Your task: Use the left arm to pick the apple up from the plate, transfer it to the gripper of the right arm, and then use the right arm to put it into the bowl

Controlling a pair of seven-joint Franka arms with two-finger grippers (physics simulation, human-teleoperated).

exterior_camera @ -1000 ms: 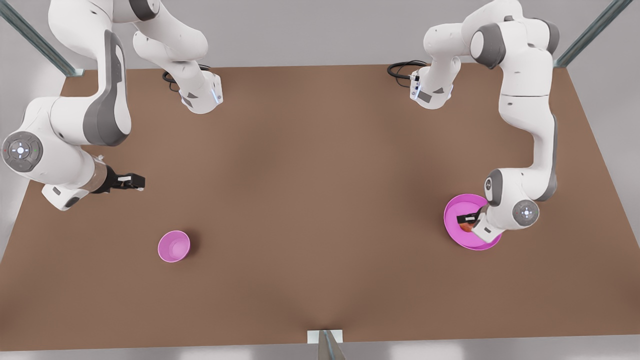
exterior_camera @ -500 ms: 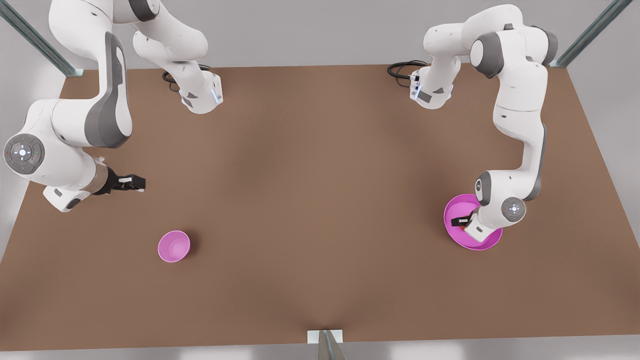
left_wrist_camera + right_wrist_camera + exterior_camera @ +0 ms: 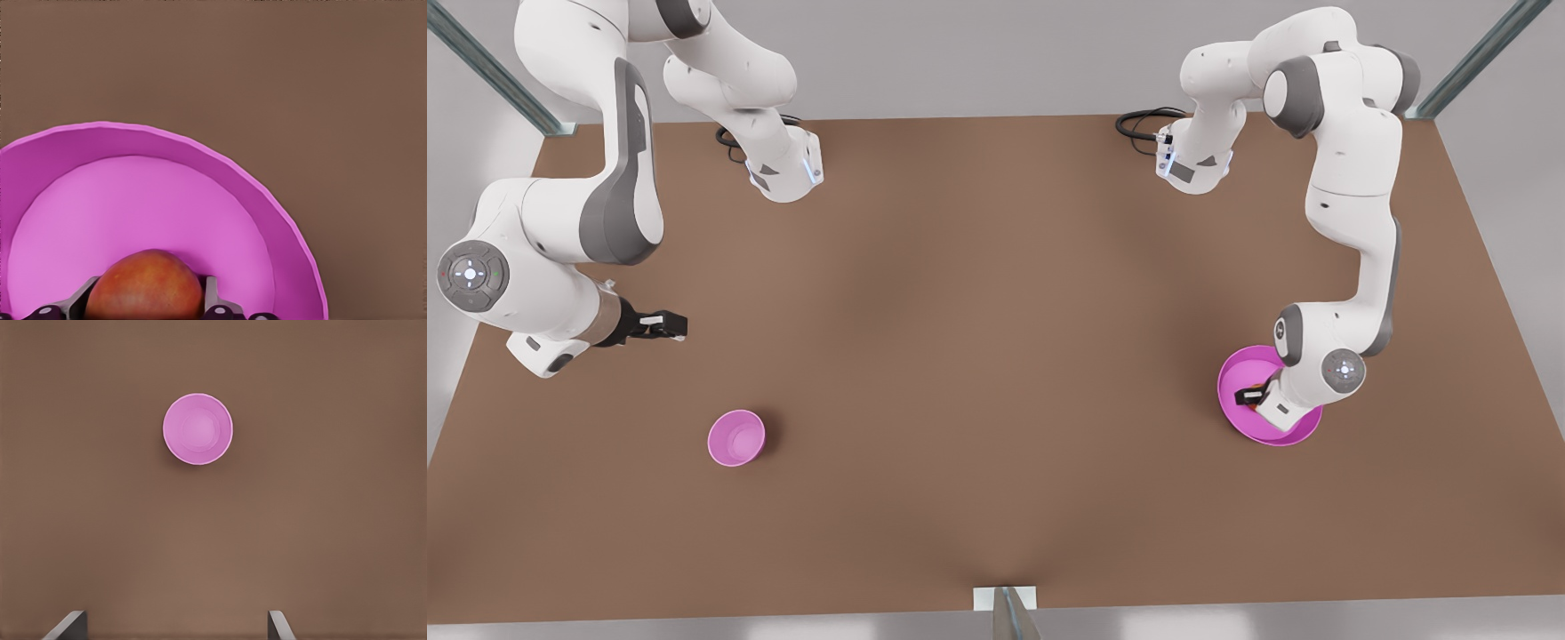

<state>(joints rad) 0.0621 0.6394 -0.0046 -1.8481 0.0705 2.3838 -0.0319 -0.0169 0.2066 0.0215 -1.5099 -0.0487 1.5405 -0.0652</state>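
Left pincer [image 3: 1250, 396] is down inside the plate [image 3: 1240, 418] on the front view's right, its fingers [image 3: 212, 297] set on either side of the apple [image 3: 144, 285]; firm pinch cannot be confirmed. Right pincer [image 3: 665, 325] hangs spread above bare brown surface [image 3: 996, 356] on the front view's left, with the bowl [image 3: 736, 437] nearby and apart from it. Grey walls and metal struts [image 3: 494, 71] border the surface. The left wrist view cuts off the apple's underside.
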